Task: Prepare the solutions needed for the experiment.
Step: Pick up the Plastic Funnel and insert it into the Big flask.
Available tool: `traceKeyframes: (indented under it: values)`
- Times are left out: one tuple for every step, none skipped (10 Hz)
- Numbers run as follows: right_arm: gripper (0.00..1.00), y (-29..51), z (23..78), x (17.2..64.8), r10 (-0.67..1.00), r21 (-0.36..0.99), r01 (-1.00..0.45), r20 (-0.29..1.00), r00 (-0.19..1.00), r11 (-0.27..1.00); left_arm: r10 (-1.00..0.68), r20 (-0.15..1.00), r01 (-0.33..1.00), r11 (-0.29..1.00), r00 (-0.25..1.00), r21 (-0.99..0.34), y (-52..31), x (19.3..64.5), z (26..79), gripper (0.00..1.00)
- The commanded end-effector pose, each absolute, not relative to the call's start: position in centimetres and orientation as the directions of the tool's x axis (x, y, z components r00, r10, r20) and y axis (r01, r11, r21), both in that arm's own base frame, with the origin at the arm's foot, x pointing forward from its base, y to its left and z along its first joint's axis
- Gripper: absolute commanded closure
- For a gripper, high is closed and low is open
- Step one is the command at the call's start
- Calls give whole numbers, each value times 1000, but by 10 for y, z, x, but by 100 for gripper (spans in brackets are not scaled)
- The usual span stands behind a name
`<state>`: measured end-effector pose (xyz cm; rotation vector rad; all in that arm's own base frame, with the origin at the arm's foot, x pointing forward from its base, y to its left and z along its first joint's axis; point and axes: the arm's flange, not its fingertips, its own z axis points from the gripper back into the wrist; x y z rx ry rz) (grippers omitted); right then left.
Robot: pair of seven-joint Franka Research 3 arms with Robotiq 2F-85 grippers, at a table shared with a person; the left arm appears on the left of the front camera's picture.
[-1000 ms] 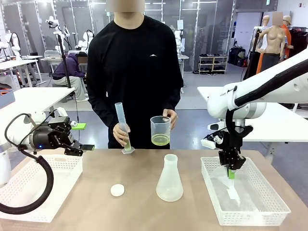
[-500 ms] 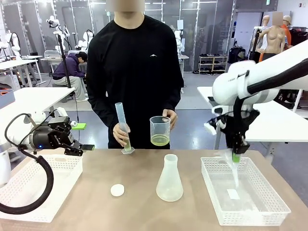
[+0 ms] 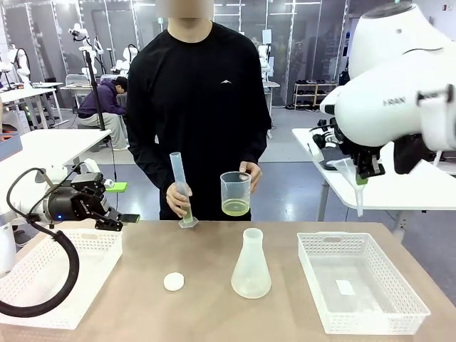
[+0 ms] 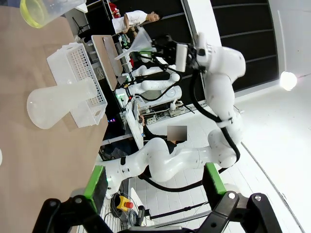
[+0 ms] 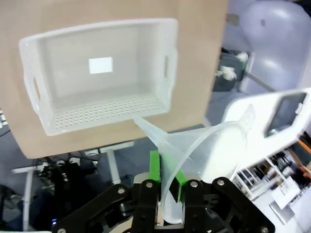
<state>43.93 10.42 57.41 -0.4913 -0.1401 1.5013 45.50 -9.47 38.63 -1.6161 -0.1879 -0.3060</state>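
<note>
At the left edge of the worktop the left pincer [image 3: 122, 217] hangs over a white basket [image 3: 96, 281]. Its two fingers are apart and hold nothing. A small white cap [image 3: 174, 282] lies on the worktop, a bit left of the middle.

A person stands past the far edge. One hand [image 3: 177, 199] holds a tall thin tube [image 3: 176, 167] with its foot at the far edge. The other hand holds a clear cup [image 3: 236, 185]. The yellow-green liquid [image 3: 236, 207] is a thin layer in the bottom of that cup. The cup is held up over the far edge, well apart from both pincers. A little of the liquid seems to sit low in the tube too.

The liquid is runny and would likely slosh or spill if the cup tips. The cup looks light, thin and smooth, so it could slip, or bend if squeezed hard. The best place to hold it is probably around the wall, halfway up, with the cup kept upright.

An empty flask [image 3: 251, 265] stands in the middle of the worktop. A second basket [image 3: 311, 265] sits by the right edge. High above its far side the right pincer [image 3: 367, 169] is squeezed tight on a clear funnel [image 3: 350, 168].

A second ago that pincer was down inside the second basket with the funnel. Now it has gone up and carried the funnel out. Nothing else has moved.
</note>
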Motion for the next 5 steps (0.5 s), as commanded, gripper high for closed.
traceKeyframes:
  values:
    - [100,112,562,411,965,-513,-858,-208,162,33,-61,312,308,-70,948,-949,-96,455,387,0]
    - [100,116,563,405,962,-545,-837,-201,183,46,-61,312,308,-70,948,-949,-96,455,387,0]
    - [100,118,564,400,964,-577,-814,-174,200,65,-61,312,308,-70,948,-949,-96,455,387,0]
    - [100,114,582,408,970,-500,-866,-204,132,12,-61,312,308,-70,948,-949,-96,455,387,0]
    - [100,114,582,408,970,-500,-866,-204,132,12,-61,312,308,-70,948,-949,-96,455,387,0]
